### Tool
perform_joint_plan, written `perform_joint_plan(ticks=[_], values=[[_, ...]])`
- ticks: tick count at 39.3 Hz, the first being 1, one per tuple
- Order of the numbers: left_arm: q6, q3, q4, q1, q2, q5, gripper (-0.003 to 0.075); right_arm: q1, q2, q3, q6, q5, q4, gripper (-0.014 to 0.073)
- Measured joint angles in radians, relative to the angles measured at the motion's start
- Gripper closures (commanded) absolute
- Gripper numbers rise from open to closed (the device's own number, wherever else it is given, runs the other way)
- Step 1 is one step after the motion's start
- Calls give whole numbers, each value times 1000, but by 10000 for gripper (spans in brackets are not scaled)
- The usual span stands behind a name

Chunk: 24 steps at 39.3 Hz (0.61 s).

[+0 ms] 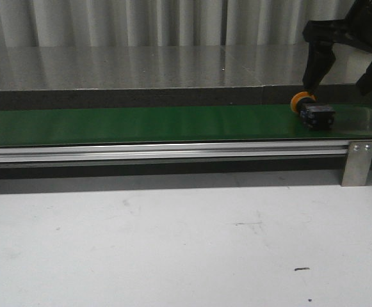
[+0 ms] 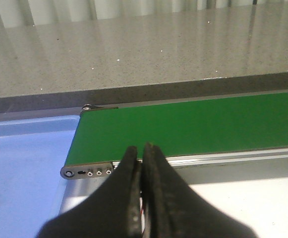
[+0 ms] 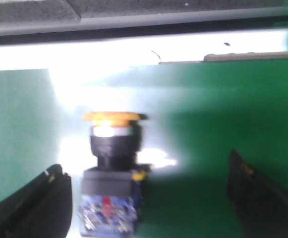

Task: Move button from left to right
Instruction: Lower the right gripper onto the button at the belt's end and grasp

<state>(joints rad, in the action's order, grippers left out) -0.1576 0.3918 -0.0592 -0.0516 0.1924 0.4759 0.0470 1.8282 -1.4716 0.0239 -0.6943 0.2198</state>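
Button [image 3: 109, 173] on its side (green belt [image 1: 141, 125]) | between spread right end effector [image 3: 144, 198] fingers | left end effector [image 2: 143, 198] together

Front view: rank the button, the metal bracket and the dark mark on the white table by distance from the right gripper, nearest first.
From the right gripper:
1. Button, on the green belt, under the open fingers.
2. Metal bracket, on the rail below.
3. Dark mark, on the white table, closest to the camera.

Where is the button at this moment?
In the front view, the button lies on its side at the right end of the green belt, under the open right gripper.
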Motion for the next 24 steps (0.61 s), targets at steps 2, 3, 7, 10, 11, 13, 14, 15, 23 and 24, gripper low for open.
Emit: perform_joint_plan(ticks=[2, 3, 7, 10, 11, 13, 14, 15, 23, 24], values=[[0, 0, 0, 0, 0, 0, 741, 0, 23, -23, 0, -11, 6, -50], [0, 0, 0, 0, 0, 0, 741, 0, 31, -28, 1, -16, 8, -50], [0, 0, 0, 0, 0, 0, 741, 0, 71, -51, 1, -26, 9, -50], [0, 0, 0, 0, 0, 0, 741, 0, 96, -54, 1, -35, 9, -15], [0, 0, 0, 0, 0, 0, 741, 0, 104, -54, 1, -38, 9, 8], [0, 0, 0, 0, 0, 0, 741, 0, 115, -54, 1, -44, 9, 87], [0, 0, 0, 0, 0, 0, 741, 0, 117, -54, 2, -44, 9, 140], [0, 0, 0, 0, 0, 0, 741, 0, 119, -56, 2, -44, 9, 180], [0, 0, 0, 0, 0, 0, 741, 0, 119, -57, 6, -52, 9, 381], [0, 0, 0, 0, 0, 0, 741, 0, 119, -62, 6, -56, 9, 378]])
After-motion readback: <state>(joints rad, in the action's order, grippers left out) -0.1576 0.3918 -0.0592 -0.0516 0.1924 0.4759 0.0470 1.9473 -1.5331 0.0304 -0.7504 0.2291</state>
